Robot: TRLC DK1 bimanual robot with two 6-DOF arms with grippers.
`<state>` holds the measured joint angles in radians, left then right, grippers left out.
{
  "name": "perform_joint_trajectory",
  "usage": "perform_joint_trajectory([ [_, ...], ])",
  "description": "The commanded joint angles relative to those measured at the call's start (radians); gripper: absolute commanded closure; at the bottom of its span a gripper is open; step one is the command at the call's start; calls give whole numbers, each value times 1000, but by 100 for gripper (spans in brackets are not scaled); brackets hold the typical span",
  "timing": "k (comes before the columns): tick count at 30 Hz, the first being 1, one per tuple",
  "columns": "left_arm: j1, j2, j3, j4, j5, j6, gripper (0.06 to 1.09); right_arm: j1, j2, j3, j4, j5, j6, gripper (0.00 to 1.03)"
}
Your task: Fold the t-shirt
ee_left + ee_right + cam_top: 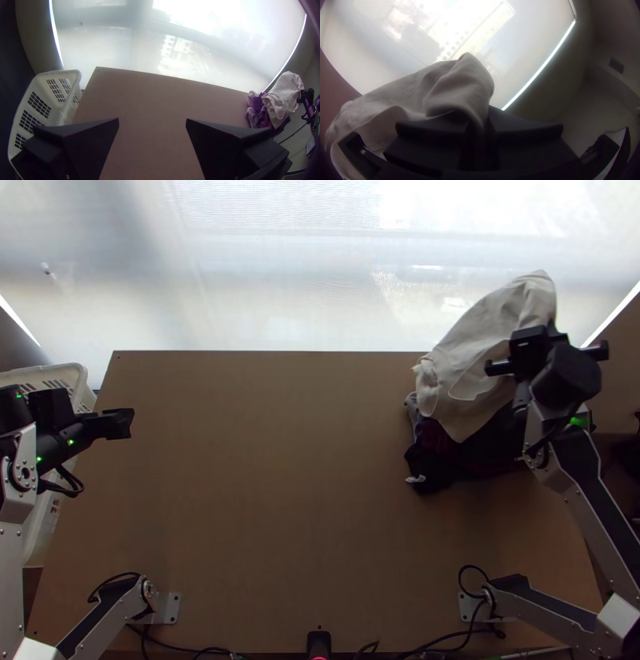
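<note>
At the table's right side, my right gripper (538,332) holds up a bunched white cloth (480,352), which hangs over a dark pile. Seen from the right wrist, the right gripper (481,123) is shut on a fold of that white cloth (460,86). Whether the cloth is the t-shirt I cannot tell. Over the table's left edge is my left gripper (120,423), well away from the cloth. The left wrist view shows the left gripper (152,123) open, its fingers wide apart with nothing between them.
Dark and purple clothes (456,460) lie heaped at the table's (280,500) right side, under the white cloth. A white basket (70,110) with slotted walls stands beyond the left edge. Cables (192,650) run along the near edge.
</note>
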<state>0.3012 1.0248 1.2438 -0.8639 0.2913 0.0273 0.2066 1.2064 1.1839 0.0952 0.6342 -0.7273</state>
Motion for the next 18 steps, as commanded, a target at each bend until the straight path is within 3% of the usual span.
perform_joint_trajectory([
  [1,-28,1,8,-9,-26,3,11,-269,-44,-115,-11,-153,75,100],
  [6,-54,6,17,-17,-47,8,11,-417,-47,-230,49,-272,97,100],
  [18,-103,6,19,-50,-84,31,11,-664,78,-408,199,-423,89,99],
])
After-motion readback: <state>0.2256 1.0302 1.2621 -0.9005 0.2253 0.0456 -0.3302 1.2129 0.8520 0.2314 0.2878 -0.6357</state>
